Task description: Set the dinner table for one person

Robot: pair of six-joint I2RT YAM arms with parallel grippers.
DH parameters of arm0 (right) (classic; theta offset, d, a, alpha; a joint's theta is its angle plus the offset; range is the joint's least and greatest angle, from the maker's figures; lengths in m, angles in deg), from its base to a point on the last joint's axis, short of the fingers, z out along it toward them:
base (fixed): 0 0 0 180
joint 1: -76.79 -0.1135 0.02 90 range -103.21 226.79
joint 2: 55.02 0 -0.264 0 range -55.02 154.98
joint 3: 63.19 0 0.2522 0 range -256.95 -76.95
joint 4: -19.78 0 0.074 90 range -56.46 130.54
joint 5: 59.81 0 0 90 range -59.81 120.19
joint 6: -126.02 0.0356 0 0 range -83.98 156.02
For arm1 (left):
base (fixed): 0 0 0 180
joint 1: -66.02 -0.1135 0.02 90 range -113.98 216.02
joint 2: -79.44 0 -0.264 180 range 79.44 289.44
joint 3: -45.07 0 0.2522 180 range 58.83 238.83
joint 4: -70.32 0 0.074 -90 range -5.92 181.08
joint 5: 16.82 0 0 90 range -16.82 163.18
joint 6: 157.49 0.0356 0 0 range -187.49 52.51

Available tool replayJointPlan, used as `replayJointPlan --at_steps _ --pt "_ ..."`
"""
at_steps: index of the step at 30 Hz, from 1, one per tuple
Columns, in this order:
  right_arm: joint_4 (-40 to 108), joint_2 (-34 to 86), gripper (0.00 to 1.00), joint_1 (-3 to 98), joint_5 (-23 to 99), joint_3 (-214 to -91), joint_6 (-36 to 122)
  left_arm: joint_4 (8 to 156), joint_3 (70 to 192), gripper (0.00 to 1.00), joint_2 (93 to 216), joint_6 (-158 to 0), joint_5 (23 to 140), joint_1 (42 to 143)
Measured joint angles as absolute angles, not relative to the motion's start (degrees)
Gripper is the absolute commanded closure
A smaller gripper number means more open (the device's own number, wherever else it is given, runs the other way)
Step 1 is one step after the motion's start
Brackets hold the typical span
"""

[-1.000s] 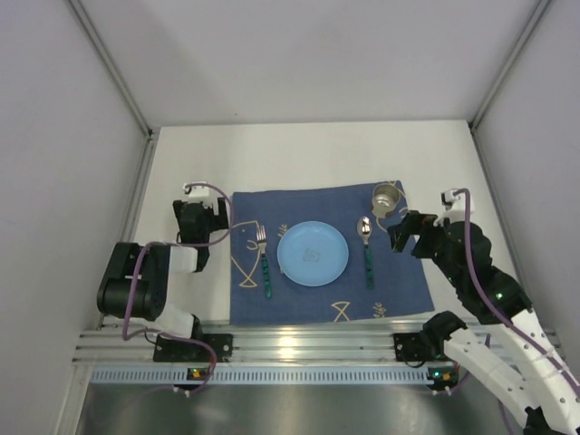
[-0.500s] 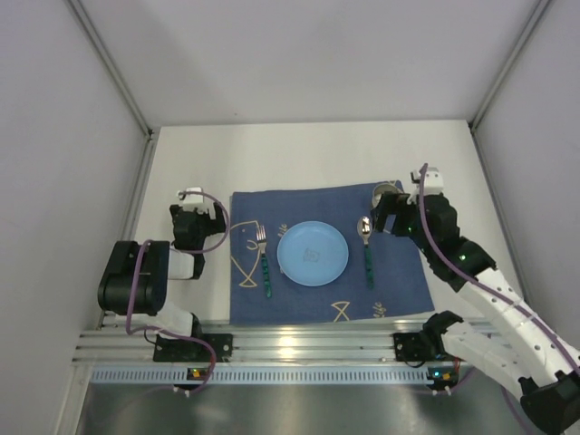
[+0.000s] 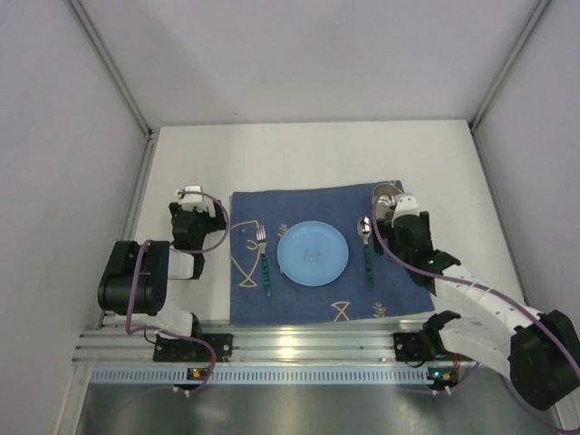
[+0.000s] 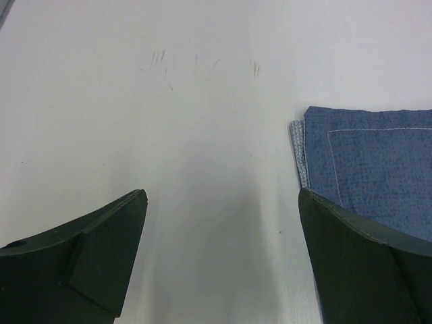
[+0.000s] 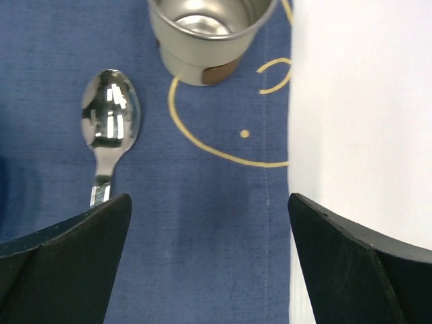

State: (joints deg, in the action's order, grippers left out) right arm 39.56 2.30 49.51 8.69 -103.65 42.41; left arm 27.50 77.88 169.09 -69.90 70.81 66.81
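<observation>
Lying beneath the parted left gripper, bare white dinner table.

white dinner table carries a blue cloth.

**Left arm**: black cylindrical joint housings and white link shells. A purple cable loops alongside, and there is a white camera block at the wrist.

**Right arm**: same black-and-white build, with a small green light on a black segment.

**Base brackets**: black.

**Left gripper**: two dark, matte, wedge-shaped fingers with bevelled edges.

**Right gripper**: identical dark fingers.
</observation>
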Motion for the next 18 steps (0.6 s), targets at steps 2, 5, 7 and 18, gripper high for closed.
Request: replayJointPlan --at_steps 2,5,7,18 --pt "32.9 0.9 0.00 50.3 6.9 -98.9 40.7 27.5 77.9 0.01 169.1 -69.9 70.8 66.8" --pt "24.5 1.1 0.00 53.2 6.0 -93.7 39.4 27.5 77.9 0.01 169.1 -69.9 70.8 66.8" --pt "19.5 3.7 0.00 56.4 5.7 -92.6 39.5 27.5 77.9 0.01 169.1 -69.9 70.8 66.8" --pt "-0.2 19.5 0.00 67.4 12.1 -95.6 37.6 27.5 77.9 0.01 169.1 -69.9 70.8 66.8"
